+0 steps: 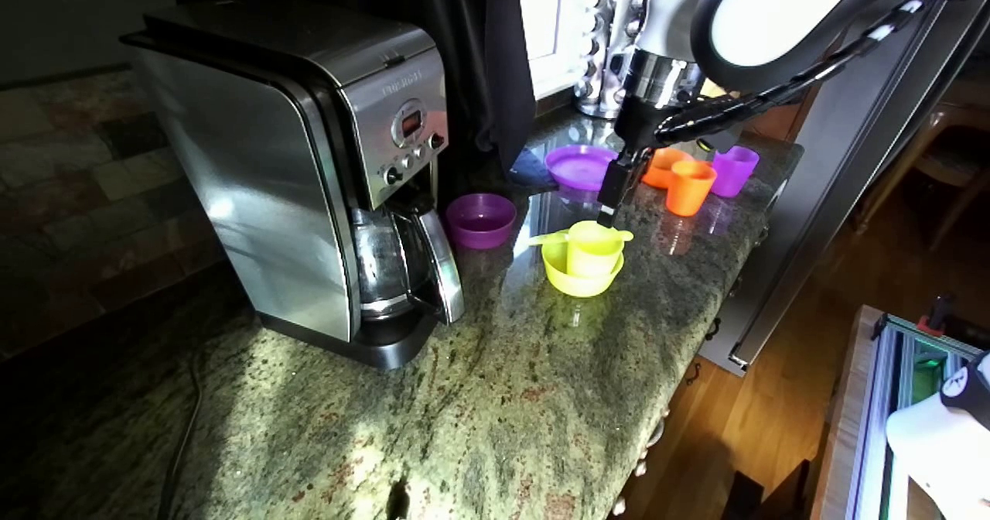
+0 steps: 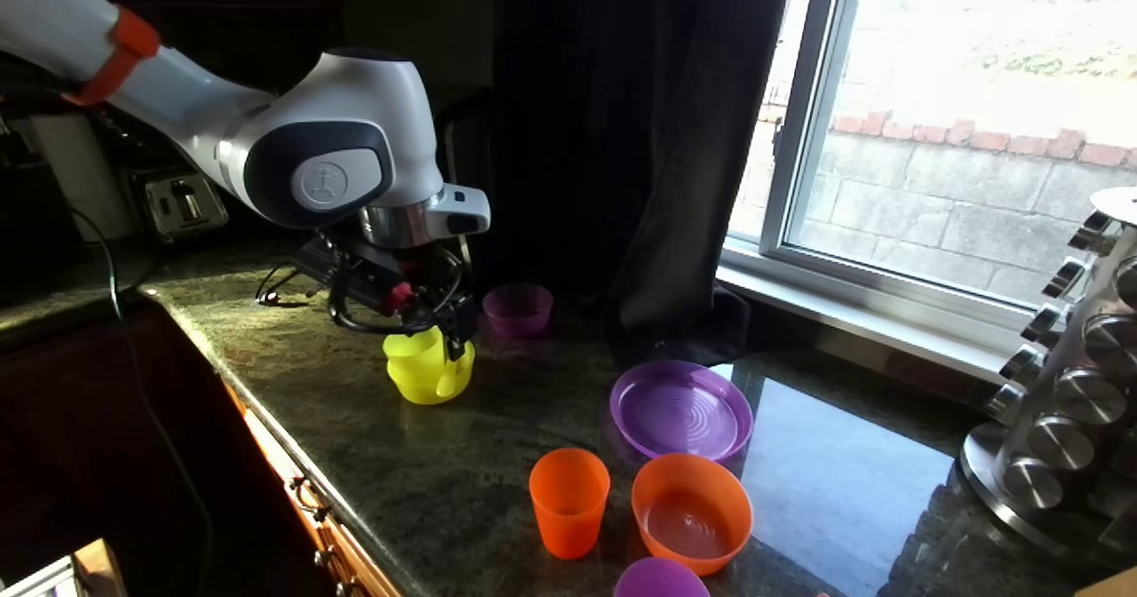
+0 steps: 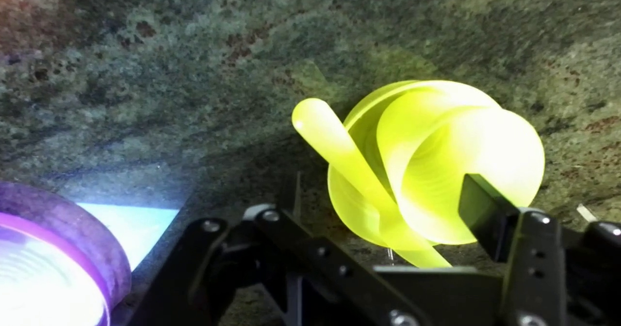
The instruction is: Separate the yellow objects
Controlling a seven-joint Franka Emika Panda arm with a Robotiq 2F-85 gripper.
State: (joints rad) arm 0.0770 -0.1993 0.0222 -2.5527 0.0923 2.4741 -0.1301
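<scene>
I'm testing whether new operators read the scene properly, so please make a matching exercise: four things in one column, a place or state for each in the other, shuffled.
Things:
1) yellow cup
2) gripper
3) orange cup
4) purple bowl

Places or states:
A) jaws apart
B) near the coffee maker
C) in the yellow bowl
D) next to the orange bowl

Pairs: 1-C, 2-A, 3-D, 4-B

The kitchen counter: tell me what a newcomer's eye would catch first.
Probably the vivid yellow cup, sitting in a yellow bowl right of centre in an exterior view, with a yellow utensil lying across the bowl beside it. The open black gripper points down at them. Next, the big silver coffee maker looms in that view's left half.
</scene>
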